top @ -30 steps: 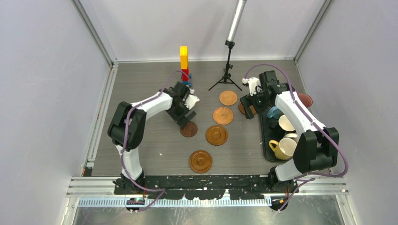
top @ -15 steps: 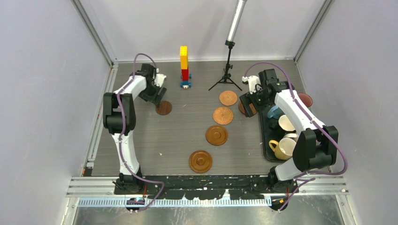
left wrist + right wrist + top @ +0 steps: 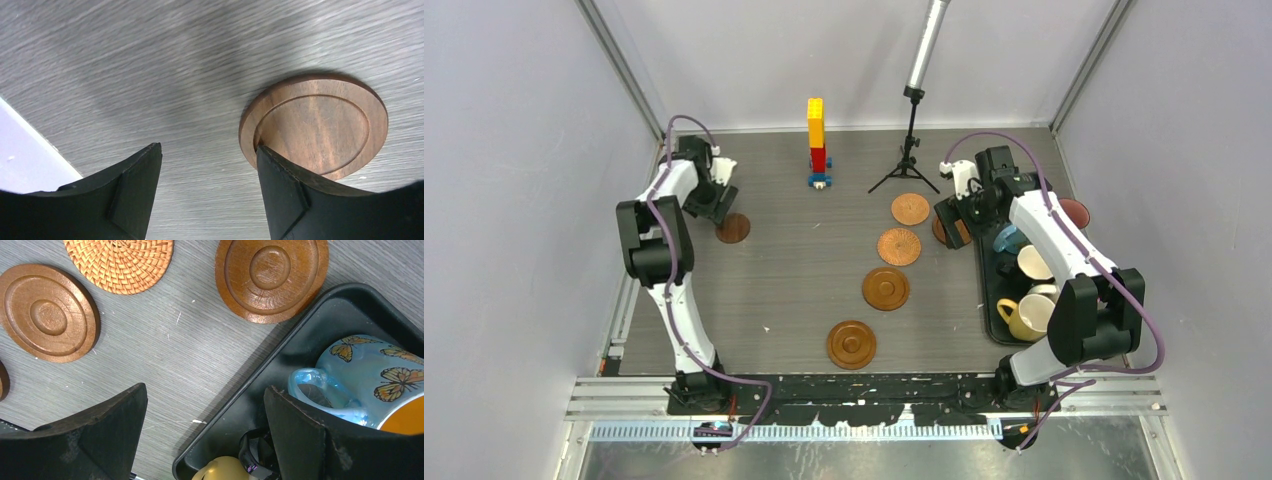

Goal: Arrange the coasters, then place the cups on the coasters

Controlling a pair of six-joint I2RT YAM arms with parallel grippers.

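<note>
My left gripper [image 3: 717,203] is at the table's far left, open, with nothing between its jaws [image 3: 207,150]. Its right fingertip [image 3: 272,165] rests on the near rim of a walnut coaster [image 3: 315,130], which lies flat [image 3: 732,228]. Several more coasters run down the middle [image 3: 910,209] [image 3: 899,246] [image 3: 885,289] [image 3: 852,344]. My right gripper [image 3: 952,225] hangs open [image 3: 206,389] astride the black tray's corner [image 3: 300,340], another ringed coaster [image 3: 272,277] just beyond it. The cups sit in the tray: a blue butterfly mug [image 3: 370,375], a yellow one [image 3: 1027,318], a cream one [image 3: 1034,262].
A tower of toy bricks [image 3: 817,140] and a small tripod [image 3: 909,160] stand at the back. The table's left edge and wall [image 3: 25,165] lie close beside my left fingers. The tray [image 3: 986,290] runs along the right side.
My left arm has swung from the middle to the far left, sliding the walnut coaster along with it, and its jaws have narrowed a little. The right arm has not moved.
</note>
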